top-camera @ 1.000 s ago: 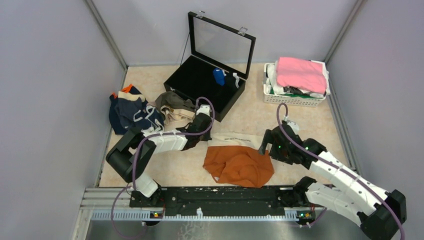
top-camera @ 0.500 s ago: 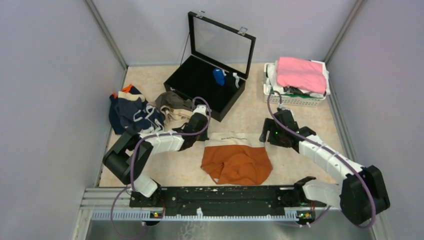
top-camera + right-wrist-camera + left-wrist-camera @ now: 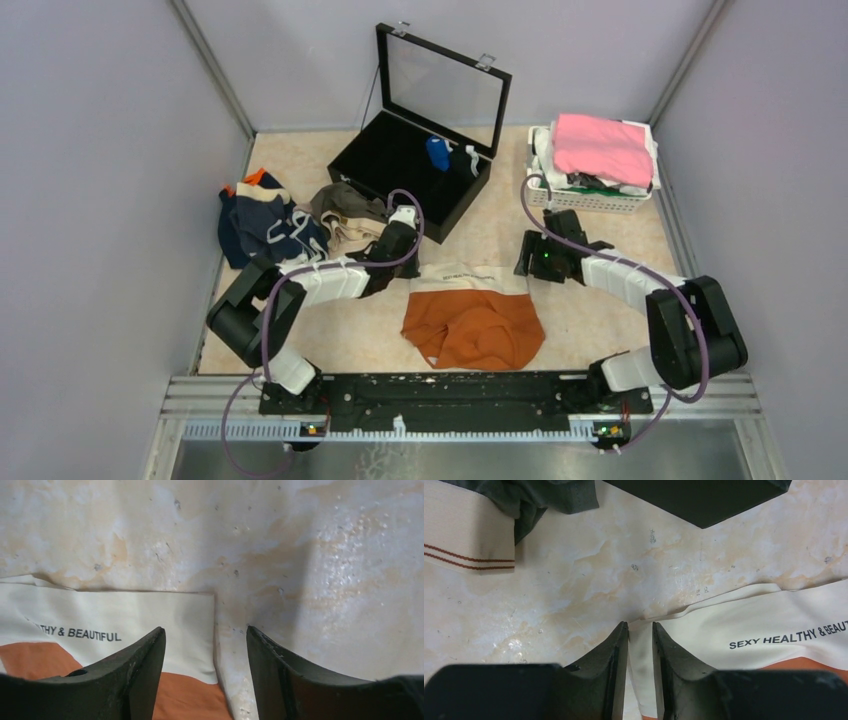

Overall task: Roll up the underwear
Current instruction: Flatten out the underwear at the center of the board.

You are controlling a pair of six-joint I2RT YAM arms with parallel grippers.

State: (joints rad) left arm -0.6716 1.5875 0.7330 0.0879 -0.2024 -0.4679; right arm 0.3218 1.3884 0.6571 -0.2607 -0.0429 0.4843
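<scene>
Two hands, top view: I see the left hand (image 3: 408, 268) and the right hand (image 3: 527, 262) at opposite ends of the cream waistband (image 3: 462, 277). The rust-orange underwear (image 3: 475, 325) lies spread on the table (image 3: 490, 235), front centre. The other briefs (image 3: 270, 228) are heaped far left. From here I cannot tell whether either hand grips.
Left wrist view: the left hand (image 3: 640, 627) has its fingers slightly apart, loosely around the waistband's left corner. Only this view shows the gap.
Right wrist view: the right hand (image 3: 204, 630) is apart and holds nothing. The waistband's right edge lies between its fingers.
Step in hand: I judge it to be squaring the garment before rolling. I would close both hands on their corners, then keep both ends level and taut.
</scene>
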